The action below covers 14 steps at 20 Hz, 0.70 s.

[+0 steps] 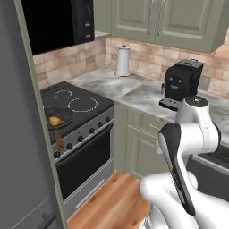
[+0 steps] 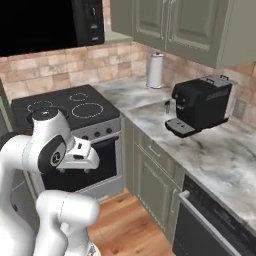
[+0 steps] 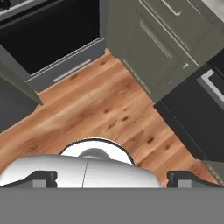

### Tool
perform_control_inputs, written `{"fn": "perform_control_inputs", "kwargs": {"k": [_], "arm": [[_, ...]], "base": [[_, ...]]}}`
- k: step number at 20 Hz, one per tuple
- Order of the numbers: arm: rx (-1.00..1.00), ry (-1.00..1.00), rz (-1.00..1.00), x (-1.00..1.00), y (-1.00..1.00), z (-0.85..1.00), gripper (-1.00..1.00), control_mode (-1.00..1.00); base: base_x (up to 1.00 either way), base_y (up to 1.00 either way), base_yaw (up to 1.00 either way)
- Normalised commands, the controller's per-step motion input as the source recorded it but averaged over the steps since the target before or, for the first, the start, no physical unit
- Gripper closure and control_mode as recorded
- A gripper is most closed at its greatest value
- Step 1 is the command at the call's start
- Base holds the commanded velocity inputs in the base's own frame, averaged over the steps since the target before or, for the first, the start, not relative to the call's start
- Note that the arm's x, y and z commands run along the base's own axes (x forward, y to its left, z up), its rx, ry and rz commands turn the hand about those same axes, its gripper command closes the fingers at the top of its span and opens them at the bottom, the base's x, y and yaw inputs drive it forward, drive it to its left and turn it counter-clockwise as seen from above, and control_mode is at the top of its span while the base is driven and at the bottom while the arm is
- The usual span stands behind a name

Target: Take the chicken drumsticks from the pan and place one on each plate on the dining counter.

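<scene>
Pan point(image 1: 58, 117) at stove point(image 1: 82, 109) front-left edge

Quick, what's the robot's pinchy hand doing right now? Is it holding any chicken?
Gripper: open wide, holding nothing, pointing down at the wooden floor. The chicken drumsticks lie in the pan.

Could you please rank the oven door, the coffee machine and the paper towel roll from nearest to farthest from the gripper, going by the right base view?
Measured from the gripper, which hangs over the floor:
1. Oven door, just behind it, below the cooktop.
2. Coffee machine, on the worktop to the right.
3. Paper towel roll, back by the wall in the corner.
</scene>
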Motion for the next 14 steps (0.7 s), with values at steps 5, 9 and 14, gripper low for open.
{"fn": "perform_control_inputs", "kwargs": {"k": [5,9,14], "arm": [[0.00,0.00,0.00,0.00,0.00,0.00,-1.00,1.00],[0.00,0.00,0.00,0.00,0.00,0.00,-1.00,1.00],[0.00,0.00,0.00,0.00,0.00,0.00,-1.00,1.00]], "base": [[0.67,0.00,0.44],[0.63,-0.04,0.41],[0.65,-0.03,0.41]]}}
